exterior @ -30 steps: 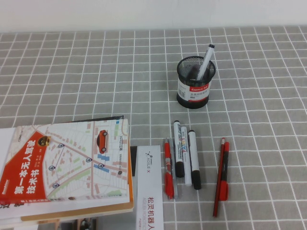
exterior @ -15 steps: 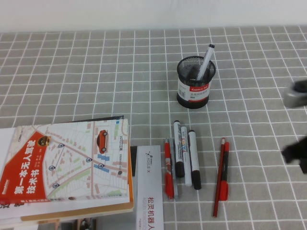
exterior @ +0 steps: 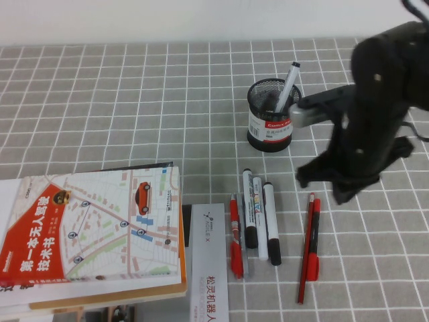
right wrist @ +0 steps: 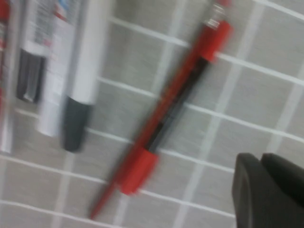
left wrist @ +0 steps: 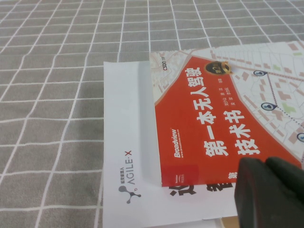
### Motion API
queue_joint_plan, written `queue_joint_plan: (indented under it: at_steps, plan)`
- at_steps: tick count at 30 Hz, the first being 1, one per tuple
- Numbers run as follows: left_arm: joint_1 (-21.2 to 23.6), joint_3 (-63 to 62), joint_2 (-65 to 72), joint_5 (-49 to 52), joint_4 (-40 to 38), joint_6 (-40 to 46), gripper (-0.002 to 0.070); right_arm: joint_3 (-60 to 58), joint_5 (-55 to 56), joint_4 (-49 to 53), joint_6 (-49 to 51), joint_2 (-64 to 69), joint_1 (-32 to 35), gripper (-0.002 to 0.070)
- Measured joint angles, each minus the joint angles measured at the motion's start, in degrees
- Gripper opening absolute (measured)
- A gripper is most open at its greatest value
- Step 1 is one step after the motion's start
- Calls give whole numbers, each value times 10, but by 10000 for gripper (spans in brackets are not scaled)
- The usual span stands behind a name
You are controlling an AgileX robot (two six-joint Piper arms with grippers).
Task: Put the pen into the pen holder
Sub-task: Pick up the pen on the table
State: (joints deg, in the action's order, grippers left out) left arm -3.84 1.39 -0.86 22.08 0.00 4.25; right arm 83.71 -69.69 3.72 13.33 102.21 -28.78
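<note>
The pen (exterior: 312, 236), red cap and black barrel, lies on the checked cloth at the front right, beside a thin dark-red pencil (exterior: 303, 268). It shows blurred in the right wrist view (right wrist: 176, 100). The black mesh pen holder (exterior: 270, 121) stands behind it and holds a white marker (exterior: 288, 84). My right gripper (exterior: 345, 190) hangs above the cloth just behind and to the right of the pen; its fingers (right wrist: 280, 190) are shut and empty. My left gripper (left wrist: 264, 166) is shut and empty in front of the red book.
Three markers (exterior: 260, 218) and a red pen with a clear barrel (exterior: 235, 235) lie in a row left of the pen. A red map book (exterior: 94, 228) sits on white booklets (exterior: 208, 268) at the front left.
My right arm has come in from the right edge and moved left over the cloth, to between the pen holder and the pen. The pens and holder have not moved.
</note>
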Motion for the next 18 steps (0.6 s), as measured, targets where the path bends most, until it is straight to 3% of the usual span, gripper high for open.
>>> queue_joint_plan:
  at_steps: [6,18]
  plan:
    - [0,0,0,0,0,0,-3,31,0,-64,11,47,-1,-12]
    - [0,0,0,0,0,0,-3,38,0,-37,16,83,-5,12]
